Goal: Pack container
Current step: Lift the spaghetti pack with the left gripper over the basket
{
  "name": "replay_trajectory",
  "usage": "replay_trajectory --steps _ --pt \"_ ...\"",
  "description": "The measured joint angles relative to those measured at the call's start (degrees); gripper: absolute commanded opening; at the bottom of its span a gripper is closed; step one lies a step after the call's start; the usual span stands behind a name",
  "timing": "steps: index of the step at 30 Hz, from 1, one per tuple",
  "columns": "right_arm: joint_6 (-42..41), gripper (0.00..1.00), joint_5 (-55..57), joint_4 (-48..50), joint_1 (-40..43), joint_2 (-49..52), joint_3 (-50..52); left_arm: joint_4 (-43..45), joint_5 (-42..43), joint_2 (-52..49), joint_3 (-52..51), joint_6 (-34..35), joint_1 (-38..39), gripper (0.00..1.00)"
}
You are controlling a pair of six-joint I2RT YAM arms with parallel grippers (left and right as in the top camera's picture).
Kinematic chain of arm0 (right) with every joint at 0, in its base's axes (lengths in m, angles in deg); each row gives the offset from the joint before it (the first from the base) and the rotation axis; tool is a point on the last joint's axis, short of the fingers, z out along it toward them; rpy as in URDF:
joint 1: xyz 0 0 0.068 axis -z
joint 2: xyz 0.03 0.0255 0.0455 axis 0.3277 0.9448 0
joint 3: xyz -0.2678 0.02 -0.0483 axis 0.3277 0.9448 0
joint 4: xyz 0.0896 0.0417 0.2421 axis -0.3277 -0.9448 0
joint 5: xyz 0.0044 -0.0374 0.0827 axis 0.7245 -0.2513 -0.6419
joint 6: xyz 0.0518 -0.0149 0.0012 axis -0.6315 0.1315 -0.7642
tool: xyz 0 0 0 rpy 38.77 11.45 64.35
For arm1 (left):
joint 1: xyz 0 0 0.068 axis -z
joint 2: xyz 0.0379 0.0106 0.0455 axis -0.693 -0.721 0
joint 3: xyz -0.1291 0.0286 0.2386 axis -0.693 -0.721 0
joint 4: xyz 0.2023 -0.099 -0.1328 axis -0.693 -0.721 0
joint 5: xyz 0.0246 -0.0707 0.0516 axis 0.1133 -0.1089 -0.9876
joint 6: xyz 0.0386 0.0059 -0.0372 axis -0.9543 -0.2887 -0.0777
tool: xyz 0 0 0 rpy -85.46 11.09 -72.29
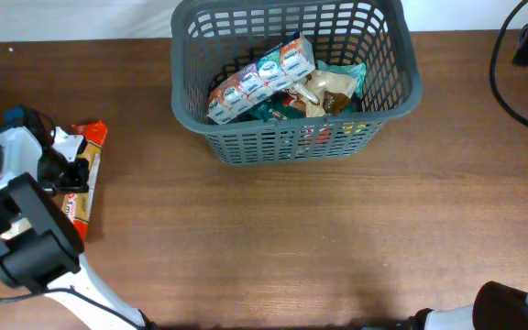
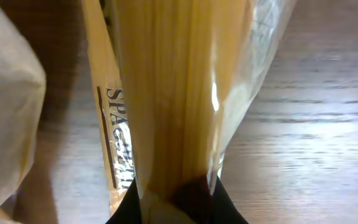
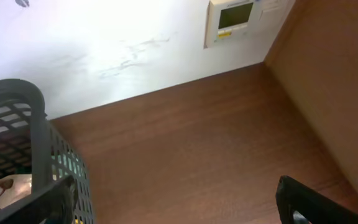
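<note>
Left claw (image 2: 176,205) grips a spaghetti pack (image 1: 91,137) at the table's (image 1: 337,238) left edge, with the basket (image 1: 246,147) away to its far right.

The pack's long axis runs near to far, and the dark fingers (image 2: 124,208) press both sides of its middle, apparently pinching it. It is a slim, clear crinkly sleeve of stiff pale strands with an orange label, and it lies flat on brown wood-grain. The basket is dark grey plastic with slotted lattice walls, a solid rim and rounded corners. It stands at the far centre, already holding a row of white-and-blue cartons (image 1: 259,78) and a tan pouch (image 1: 324,92). The right claw (image 3: 179,202) is spread wide and holds nothing at the near right, well apart from the basket and the pack. The left arm is the nearer one, so the carry likely goes right and far, with the pack turned to fit.
</note>
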Motion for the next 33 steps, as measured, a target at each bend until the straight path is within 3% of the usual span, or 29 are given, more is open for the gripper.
replay_trajectory --steps 5,11,20,26,33 --pt "0.02 0.99 0.0 0.0 0.0 0.0 0.0 -10.84 5.03 -4.81 11.58 0.44 3.3 0.01" --pt "-0.02 0.99 0.0 0.0 0.0 0.0 0.0 -23.39 8.72 -7.28 33.68 0.48 9.49 0.01" --pt "-0.02 0.99 0.0 -0.02 0.0 0.0 0.0 -33.29 6.4 -7.21 69.07 0.46 16.44 0.02" --pt "0.0 0.99 0.0 0.0 0.0 0.0 0.0 -31.34 4.81 -6.91 84.8 -1.27 22.62 0.01" --pt "-0.02 0.99 0.0 -0.02 0.0 0.0 0.0 -22.91 4.57 -3.58 87.52 -16.65 36.28 0.02"
